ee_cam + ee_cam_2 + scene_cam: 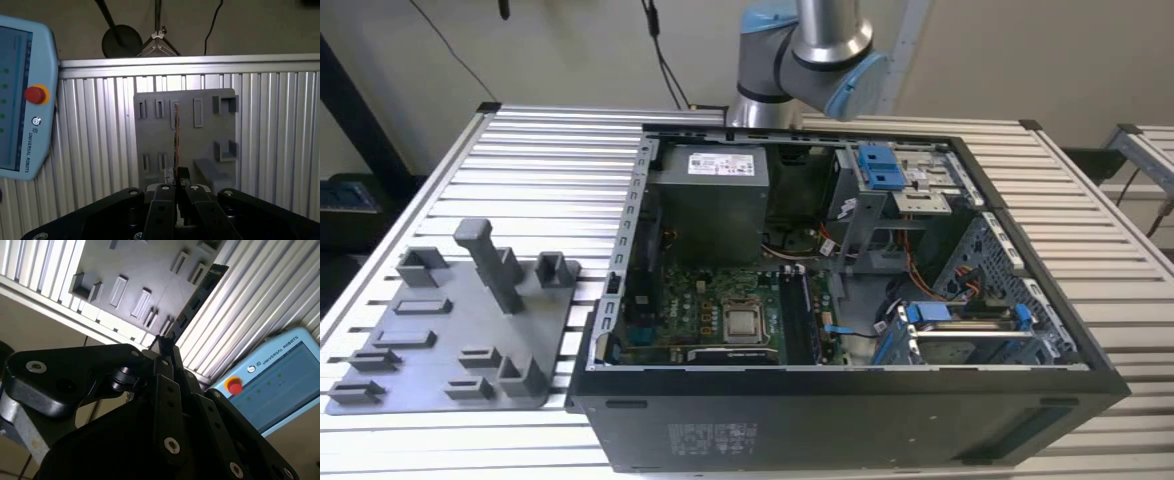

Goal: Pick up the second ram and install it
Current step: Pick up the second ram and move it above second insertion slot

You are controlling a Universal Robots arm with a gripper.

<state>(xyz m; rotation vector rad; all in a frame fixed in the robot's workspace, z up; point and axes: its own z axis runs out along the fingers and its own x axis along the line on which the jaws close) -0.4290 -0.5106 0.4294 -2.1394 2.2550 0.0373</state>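
Black jaws pinch one end of the second ram (pixel 195 301), which juts straight out beyond them

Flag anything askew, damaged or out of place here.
Nothing stands out: the gripper is shut on the second ram, which juts straight out toward the grey holder tray; no damage shows.

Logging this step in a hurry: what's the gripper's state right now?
Gripper: closed, holding the second ram by one end.
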